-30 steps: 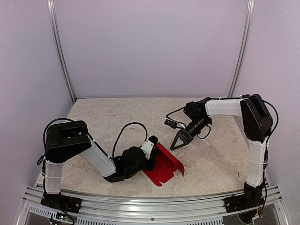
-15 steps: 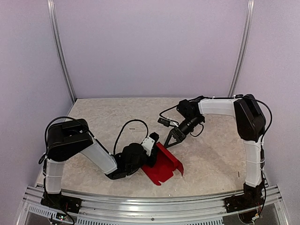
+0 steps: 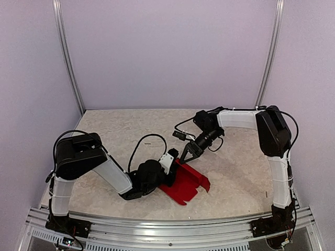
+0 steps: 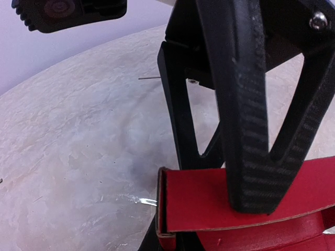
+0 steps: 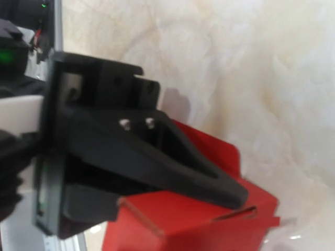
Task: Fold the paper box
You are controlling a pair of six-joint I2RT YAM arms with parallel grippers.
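The paper box [image 3: 187, 181] is a bright red, partly folded card lying on the marble tabletop near the front middle. My left gripper [image 3: 170, 168] lies low at the box's left edge and is shut on a doubled-over flap. In the left wrist view, one black finger [image 4: 246, 136] presses on top of the red flap [image 4: 201, 204] and the other passes behind it. My right gripper [image 3: 186, 152] hangs open just above the box's far edge. In the right wrist view, one of its fingers [image 5: 201, 178] crosses over the red card [image 5: 209, 225].
The left arm's black cable [image 3: 147, 140] loops over the table behind its wrist. An aluminium rail [image 3: 167, 230] runs along the near edge. Two metal uprights [image 3: 68, 57] stand against the purple back walls.
My right gripper has moved a little to the left at the box's far edge. The left jaws have closed further on the flap. The box has shifted slightly to the right.
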